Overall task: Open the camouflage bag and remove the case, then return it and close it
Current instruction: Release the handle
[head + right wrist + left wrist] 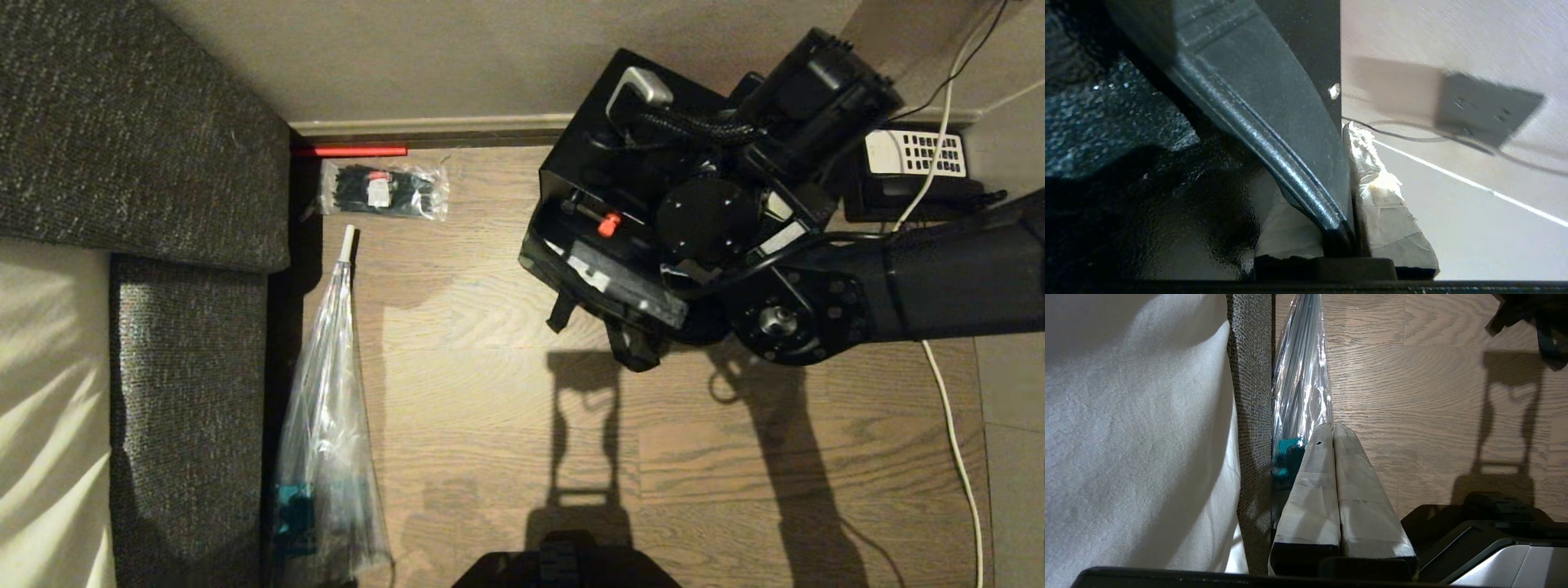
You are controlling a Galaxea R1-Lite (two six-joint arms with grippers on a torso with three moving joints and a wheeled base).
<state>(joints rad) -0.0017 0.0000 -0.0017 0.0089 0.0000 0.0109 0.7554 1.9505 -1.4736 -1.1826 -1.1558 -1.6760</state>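
Note:
The camouflage bag [608, 294] sits on the wooden floor near the wall, its top open and black straps hanging toward me. Over it the flat black case [620, 139] stands tilted, an orange-red spot on its near edge. In the right wrist view my right gripper [1346, 136] is shut on the case's thin edge [1274, 90], one taped finger [1392, 212] on each side. The right arm reaches in from the right and hides its own fingers in the head view. My left gripper [1333, 426] hangs shut and empty beside the sofa.
A dark sofa [163, 122] fills the left. A clear-sleeved umbrella [326, 408] lies along it. A clear plastic bag of black ties [384, 189] and a red stick [349, 151] lie by the wall. A desk phone [914, 155] and white cable [955, 441] are at right.

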